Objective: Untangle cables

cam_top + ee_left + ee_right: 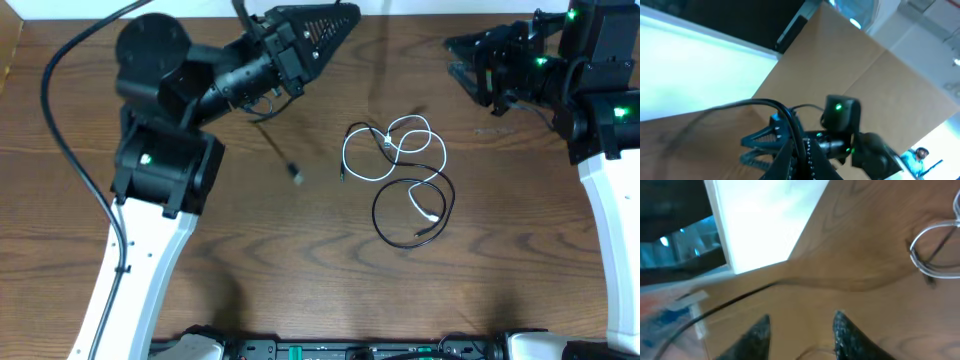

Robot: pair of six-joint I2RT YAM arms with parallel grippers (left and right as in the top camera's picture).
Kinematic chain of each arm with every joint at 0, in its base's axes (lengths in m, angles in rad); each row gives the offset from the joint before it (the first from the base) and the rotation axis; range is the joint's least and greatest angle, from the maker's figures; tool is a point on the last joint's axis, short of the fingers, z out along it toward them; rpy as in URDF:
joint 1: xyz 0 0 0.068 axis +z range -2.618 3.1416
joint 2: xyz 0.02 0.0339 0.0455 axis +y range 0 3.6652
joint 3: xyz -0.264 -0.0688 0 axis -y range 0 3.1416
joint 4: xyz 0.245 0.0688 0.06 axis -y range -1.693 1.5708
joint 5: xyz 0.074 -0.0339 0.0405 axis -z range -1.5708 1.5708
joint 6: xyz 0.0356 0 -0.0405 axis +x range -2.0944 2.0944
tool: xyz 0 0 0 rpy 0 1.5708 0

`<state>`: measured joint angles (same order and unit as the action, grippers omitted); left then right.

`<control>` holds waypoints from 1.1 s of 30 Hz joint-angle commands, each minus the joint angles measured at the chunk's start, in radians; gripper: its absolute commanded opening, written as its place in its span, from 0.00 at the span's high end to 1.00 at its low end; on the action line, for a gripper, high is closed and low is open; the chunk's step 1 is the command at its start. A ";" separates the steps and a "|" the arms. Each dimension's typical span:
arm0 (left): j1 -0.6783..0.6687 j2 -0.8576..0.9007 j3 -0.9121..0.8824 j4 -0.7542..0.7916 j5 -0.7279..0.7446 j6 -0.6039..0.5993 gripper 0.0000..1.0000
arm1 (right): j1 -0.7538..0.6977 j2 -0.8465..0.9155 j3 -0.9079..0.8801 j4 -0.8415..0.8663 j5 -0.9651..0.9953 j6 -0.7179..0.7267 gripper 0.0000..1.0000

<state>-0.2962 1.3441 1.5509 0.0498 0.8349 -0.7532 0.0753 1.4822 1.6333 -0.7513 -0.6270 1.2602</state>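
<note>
"How is the left arm (165, 170) posed?" Mara asked.

"Its white link climbs from the near edge and folds at the black elbow, and the forearm reaches toward the far side," Jon said. "The left gripper (345, 15) points right, about level. Its wrist camera looks straight across at the other arm."

"And its claw?"

"Pinched tight. In the wrist view a thin black cord (278, 148) runs out from between the jaws. From overhead its plug end shows below the forearm."

"The right arm (600, 200)?"

"Folded into the far right corner," Jon said. "The right gripper (458, 58) aims left, its jaws parted with nothing between them."

"The other cables?"

"In the middle of the table (300, 290), between the arms. The white cable (344, 150) lies looped, crossing the black loop (377, 212) just nearer the front."
</note>
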 commanded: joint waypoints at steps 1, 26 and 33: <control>0.005 -0.008 0.019 0.014 -0.094 -0.109 0.93 | -0.003 -0.003 0.006 -0.040 0.014 -0.136 0.45; 0.002 -0.007 0.019 -0.258 0.054 -0.436 0.93 | 0.184 -0.003 0.006 0.045 -0.195 -1.170 0.01; 0.002 -0.007 0.019 -0.257 0.147 -0.559 0.92 | 0.272 -0.003 0.006 0.144 -0.011 -1.172 0.02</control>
<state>-0.2962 1.3407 1.5509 -0.2131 0.9134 -1.2362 0.3267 1.4822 1.6337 -0.6266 -0.7193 0.1246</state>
